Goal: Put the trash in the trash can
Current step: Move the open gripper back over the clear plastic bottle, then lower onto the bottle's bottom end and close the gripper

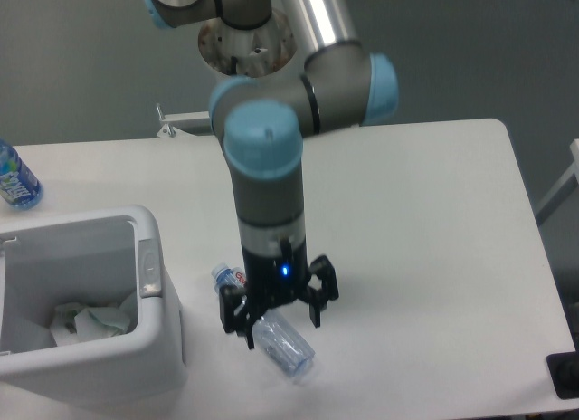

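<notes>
The clear water bottle (pixel 269 334) lies on the white table (pixel 416 221), and the gripper (pixel 283 326) stands over its middle with fingers spread apart on both sides. Left of it, the crumpled wrapper (pixel 86 320) sits inside the trash can (pixel 149 348). A blue-labelled bottle (pixel 15 177) stands far behind.

Single fixed cam, no 2nd view so no overlap to report. Mounted high, across the table (pixel 425 194) from the arm base (pixel 249 49), tilted steeply down, approx 3/4 top-down. Base sits at 12 o'clock in frame, grey wall behind it. Mid range: most of tabletop in shot, far edge and rounded corner at 1-2 o'clock visible, near edge cropped at 6. Trash can (pixel 154 338) at 8 o'clock, cut by left border. Blue-labelled bottle (pixel 15 180) at 9-10 o'clock, partly cropped. Gripper (pixel 282 319) w/ bottle (pixel 271 334) just below centre, approx 6. Dark object (pixel 564 377) at 4-5 o'clock, cropped by the frame edge.
</notes>
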Controlling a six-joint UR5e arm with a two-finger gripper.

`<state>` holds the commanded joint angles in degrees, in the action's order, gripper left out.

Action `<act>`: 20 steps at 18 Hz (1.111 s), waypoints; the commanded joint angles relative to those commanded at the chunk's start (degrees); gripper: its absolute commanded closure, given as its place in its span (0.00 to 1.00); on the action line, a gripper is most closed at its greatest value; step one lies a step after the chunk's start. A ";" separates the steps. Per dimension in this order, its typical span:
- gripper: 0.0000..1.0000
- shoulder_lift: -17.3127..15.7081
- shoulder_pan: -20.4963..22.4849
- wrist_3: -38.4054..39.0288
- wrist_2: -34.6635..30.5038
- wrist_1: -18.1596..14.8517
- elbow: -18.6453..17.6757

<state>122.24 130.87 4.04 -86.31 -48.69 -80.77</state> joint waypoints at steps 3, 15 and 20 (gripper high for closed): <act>0.00 2.38 0.09 -0.09 -0.35 -0.26 -0.17; 0.00 4.84 1.23 -0.44 -4.74 -0.44 -3.87; 0.00 4.84 1.23 -0.26 -4.22 -0.44 -3.69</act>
<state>127.09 132.10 3.78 -90.53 -49.13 -84.46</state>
